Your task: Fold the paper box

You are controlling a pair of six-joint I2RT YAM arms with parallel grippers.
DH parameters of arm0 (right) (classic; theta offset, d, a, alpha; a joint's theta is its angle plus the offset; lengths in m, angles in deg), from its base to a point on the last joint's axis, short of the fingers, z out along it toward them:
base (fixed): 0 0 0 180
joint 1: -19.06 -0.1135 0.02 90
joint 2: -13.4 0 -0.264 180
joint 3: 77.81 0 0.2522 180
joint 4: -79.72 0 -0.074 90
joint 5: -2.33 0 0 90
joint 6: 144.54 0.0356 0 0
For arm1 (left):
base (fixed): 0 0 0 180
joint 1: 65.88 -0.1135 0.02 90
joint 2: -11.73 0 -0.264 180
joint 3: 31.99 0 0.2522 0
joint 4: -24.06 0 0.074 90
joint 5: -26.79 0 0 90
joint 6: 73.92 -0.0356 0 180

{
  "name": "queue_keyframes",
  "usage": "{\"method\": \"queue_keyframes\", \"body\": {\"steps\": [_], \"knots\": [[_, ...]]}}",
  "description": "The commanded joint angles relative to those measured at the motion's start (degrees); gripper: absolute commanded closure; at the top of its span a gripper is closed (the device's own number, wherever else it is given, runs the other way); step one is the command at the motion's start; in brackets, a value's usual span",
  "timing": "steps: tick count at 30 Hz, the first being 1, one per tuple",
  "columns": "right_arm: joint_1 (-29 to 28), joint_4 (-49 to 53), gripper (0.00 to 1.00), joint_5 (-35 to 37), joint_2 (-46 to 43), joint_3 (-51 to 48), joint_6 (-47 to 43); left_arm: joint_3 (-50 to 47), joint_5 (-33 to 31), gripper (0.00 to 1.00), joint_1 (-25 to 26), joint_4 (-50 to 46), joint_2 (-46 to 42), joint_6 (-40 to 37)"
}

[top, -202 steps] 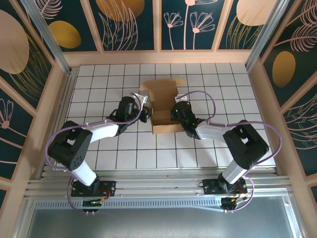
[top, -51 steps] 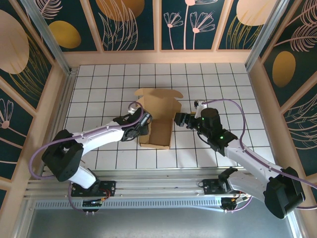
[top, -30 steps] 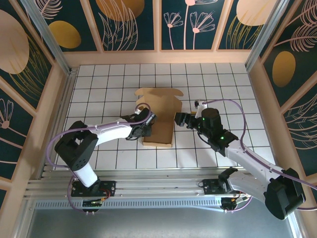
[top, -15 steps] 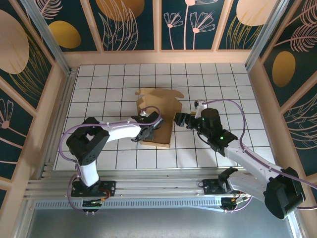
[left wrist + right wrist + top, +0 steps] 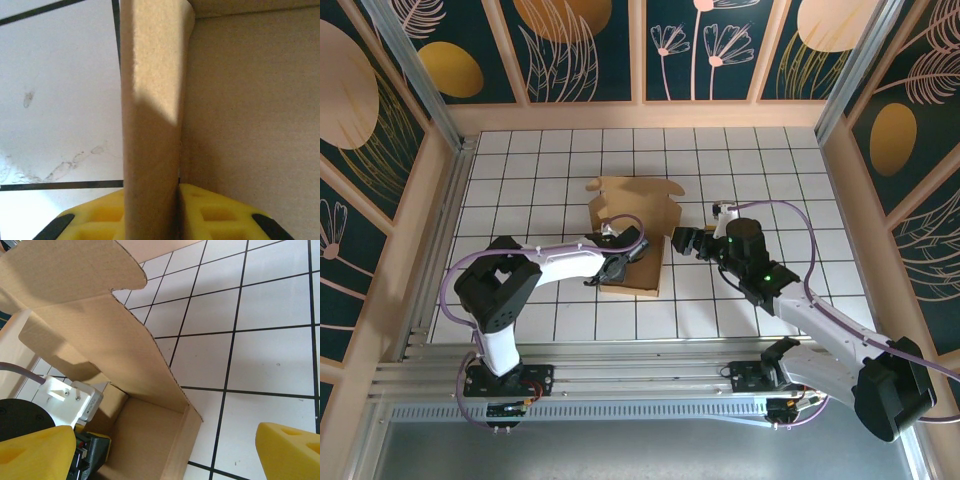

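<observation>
Your white gridded desk (image 5: 520, 170), one cardboard piece on it.
You see white tiles ruled with dark lines, and the brown paper box (image 5: 642, 222) resting directly on them just left of centre frame, part-folded, with its tabbed flap raised at the side towards the top of the frame. The left wrist view shows faint scuffs on one tile.

One paper box (image 5: 645, 222), one left end effector (image 5: 623, 265), one right end effector (image 5: 681, 240), one table (image 5: 770, 160)

Left wrist cam: paper box (image 5: 150, 125) wall sat blurred and close, in the gap between left gripper (image 5: 152, 215) pads (image 5: 95, 222). Bottom edge cropped those pads and the right gripper (image 5: 165, 452) fingers (image 5: 290, 450).
</observation>
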Motion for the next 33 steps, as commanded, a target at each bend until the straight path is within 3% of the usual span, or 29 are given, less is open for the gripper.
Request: {"method": "queue_keyframes", "body": {"steps": [1, 4, 8, 13, 16, 19, 26, 28, 33], "knots": [[0.4, -1.7, 0.07, -0.9, -0.2, -0.6, 0.9, -0.1, -1.1, 0.80, -0.1, -4.5, 2.3, -0.6], [0.4, -1.5, 0.07, -1.1, -0.1, -0.7, 1.0, -0.7, -0.3, 0.94, 0.0, -3.6, 3.7, -0.5], [0.4, -1.1, 0.07, -1.2, -0.4, -0.7, 1.2, -1.9, -0.6, 0.95, 0.0, -2.6, 2.7, 0.2], [0.4, -1.3, 0.06, -0.6, -0.6, -0.3, 0.9, 0.1, -1.1, 0.65, 0.0, -3.5, -2.6, 0.2], [0.6, -1.3, 0.06, -0.2, -0.5, 0.1, 0.6, 0.9, -0.5, 0.53, 0.0, -3.6, -7.3, 0.5], [0.8, -1.2, 0.06, 0.1, -0.2, 0.9, 0.0, 1.2, 0.5, 0.49, 0.0, -3.6, -12.6, 0.5], [3.4, 0.0, 0.05, -0.1, 0.8, 4.1, -3.3, -1.1, 5.1, 0.52, -0.3, 2.5, -30.0, 1.7], [4.6, -0.4, 0.09, -2.0, 1.7, 4.8, -6.3, -1.4, 8.6, 0.54, -3.3, 4.4, -34.8, 1.0], [6.8, -1.1, 0.18, -12.1, 6.6, 7.8, -18.0, -2.8, 26.0, 0.54, -17.0, 9.8, -36.7, -3.6]]}}
